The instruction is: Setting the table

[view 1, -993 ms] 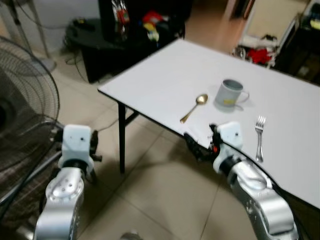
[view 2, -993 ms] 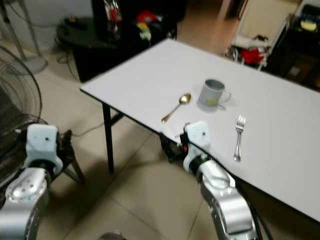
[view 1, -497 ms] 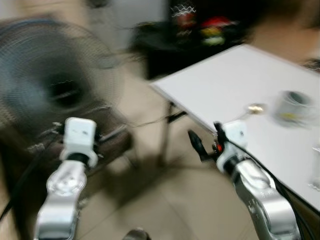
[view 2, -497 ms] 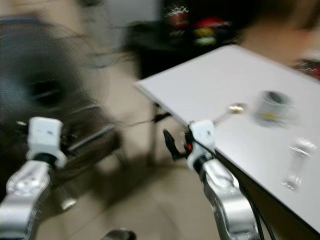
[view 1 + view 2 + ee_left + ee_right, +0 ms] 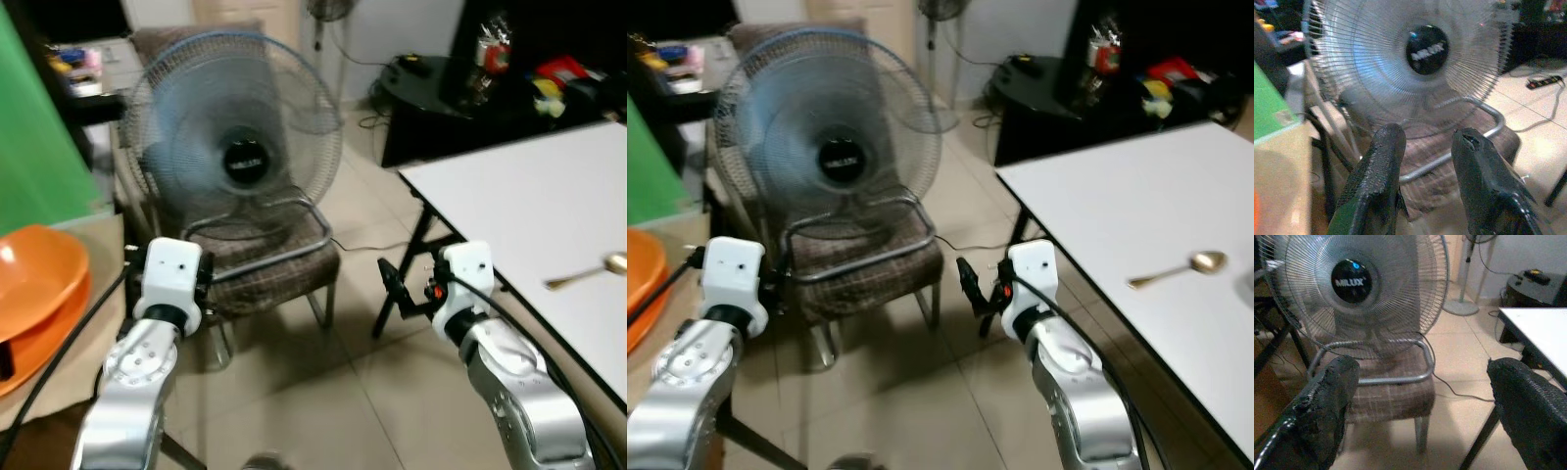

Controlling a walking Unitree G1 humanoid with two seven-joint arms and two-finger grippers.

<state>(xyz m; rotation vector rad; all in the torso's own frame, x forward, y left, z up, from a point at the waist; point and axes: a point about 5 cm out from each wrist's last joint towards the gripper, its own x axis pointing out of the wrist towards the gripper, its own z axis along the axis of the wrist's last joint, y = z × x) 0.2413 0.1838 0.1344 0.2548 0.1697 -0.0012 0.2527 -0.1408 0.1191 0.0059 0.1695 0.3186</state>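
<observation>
Spoon: one gold spoon [image 5: 1172, 270] is seen lying flat on the white tabletop [image 5: 1136, 206], near its front edge, on the robot's right.
Bowls: two orange bowls [image 5: 34, 284] are seen stacked on a light brown tabletop [image 5: 69, 372] at the robot's left.
Left hand: the left hand [image 5: 1426, 161] is held low before the fan, its two black fingers [image 5: 1382, 161] spread a little, with nothing between them.
Right hand: the right hand [image 5: 1420, 396] is held in the air beside the white tabletop's corner, its two fingers [image 5: 1327, 396] set wide apart and holding nothing.
Fan: one round wire-caged fan [image 5: 235, 147] is seen standing on a chair.
Chair: one chair [image 5: 265, 259] with a plaid seat and a metal tube frame is seen between the two tabletops.
Floor: pale tiles [image 5: 911, 411] are seen under both arms.
</observation>
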